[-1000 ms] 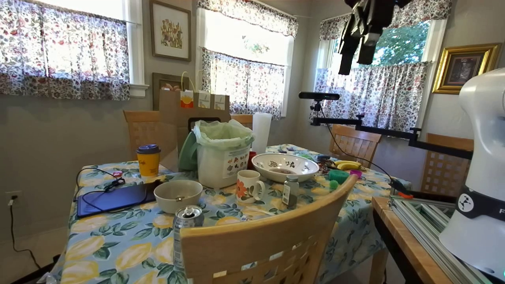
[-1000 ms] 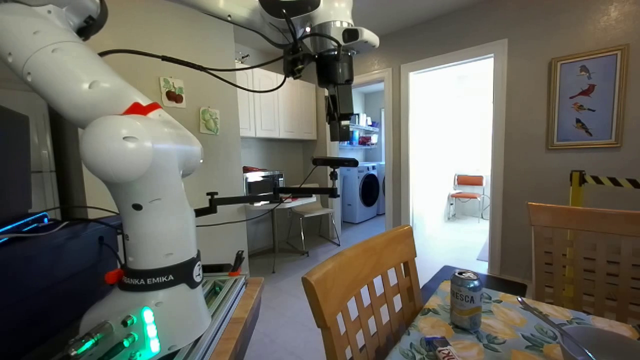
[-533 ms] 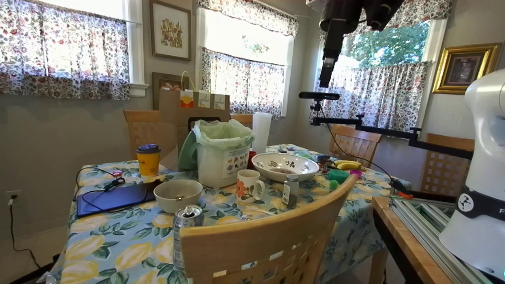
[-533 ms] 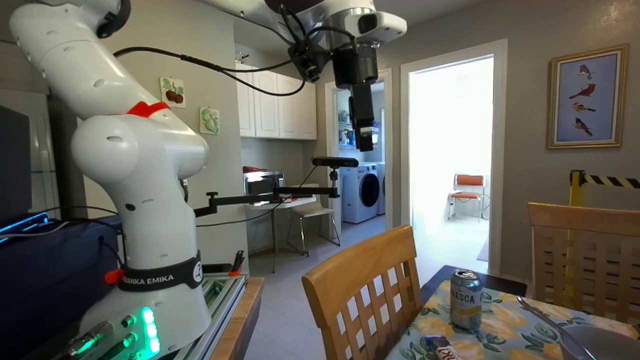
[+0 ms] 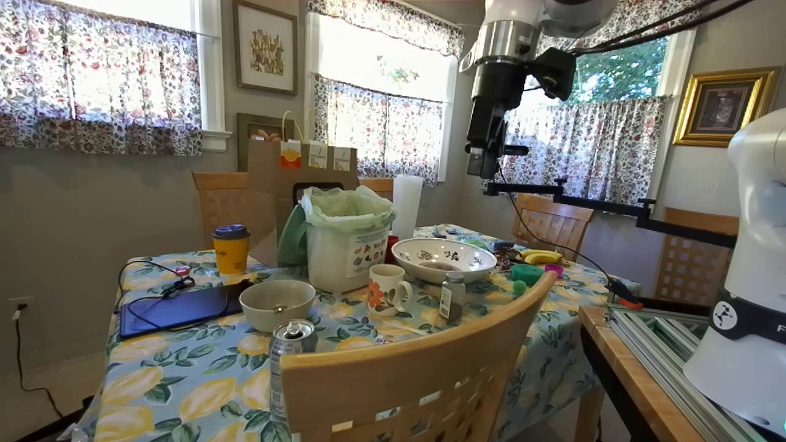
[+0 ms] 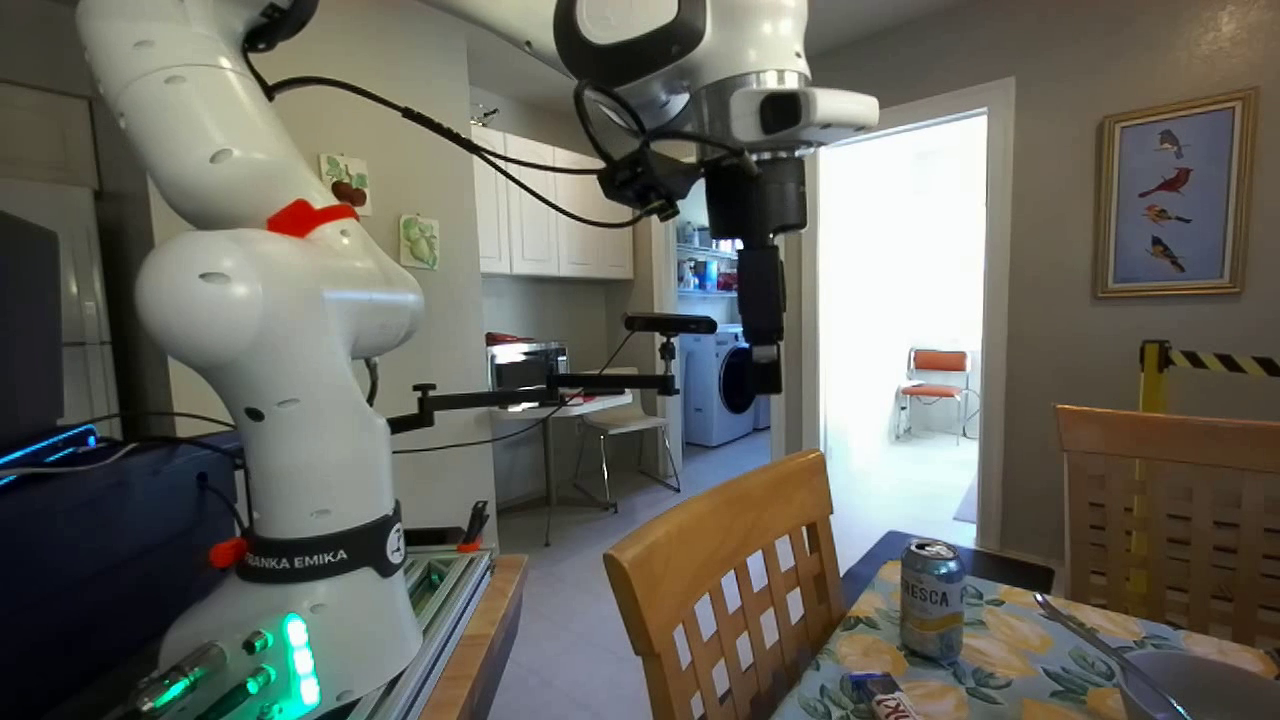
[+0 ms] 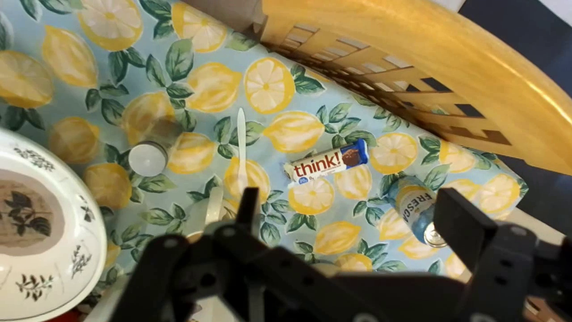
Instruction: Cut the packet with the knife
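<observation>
Jaws stand wide apart, holding nothing, above the table (image 7: 308,100); we take this as readiness for the pale knife (image 7: 241,143). Packet (image 7: 329,162) lies flat near it, label up, placed there, we judge, so cutting can follow the pick-up.

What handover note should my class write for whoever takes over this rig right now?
Claw: open, holding nothing, above the table.
White knife: lying flat on the lemon-print tablecloth, ungripped.
Packet: the "think!" bar, on the same cloth, beside the knife but not touching it.
Done: knife not yet picked up; no cut can be made out.
Left: grip the knife, cut the packet.
</observation>
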Controlling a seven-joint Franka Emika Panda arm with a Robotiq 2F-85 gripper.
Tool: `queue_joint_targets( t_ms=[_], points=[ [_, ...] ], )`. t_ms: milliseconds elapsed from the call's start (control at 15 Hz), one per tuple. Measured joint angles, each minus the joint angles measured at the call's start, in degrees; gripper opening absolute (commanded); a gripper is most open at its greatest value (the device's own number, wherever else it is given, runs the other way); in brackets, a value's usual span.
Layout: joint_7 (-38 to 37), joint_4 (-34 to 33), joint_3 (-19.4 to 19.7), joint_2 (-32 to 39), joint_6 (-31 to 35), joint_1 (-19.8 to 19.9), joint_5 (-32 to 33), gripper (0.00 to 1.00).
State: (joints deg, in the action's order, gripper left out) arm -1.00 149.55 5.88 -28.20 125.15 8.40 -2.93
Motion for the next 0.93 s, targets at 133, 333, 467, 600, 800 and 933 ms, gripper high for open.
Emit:
queue_joint_targets(
  t_ms=[133,333,467,600,800,933],
  points=[
    [0.00,0.08,1.05,3.14,1.36,0.15,-0.15,1.00],
    [-0.53,0.03,1.43,5.87,2.08,0.39,-0.15,1.00],
    [-0.53,-0.04,1.28,5.51,2.07,0.38,-0.15,1.00],
    [-0.53,-0.08,1.27,5.34,2.07,0.38,-0.15,1.00],
    [-0.53,-0.08,1.27,5.33,2.07,0.38,-0.15,1.00],
    [-0.53,-0.08,1.29,5.46,2.18,0.38,-0.13,1.00]
  ],
)
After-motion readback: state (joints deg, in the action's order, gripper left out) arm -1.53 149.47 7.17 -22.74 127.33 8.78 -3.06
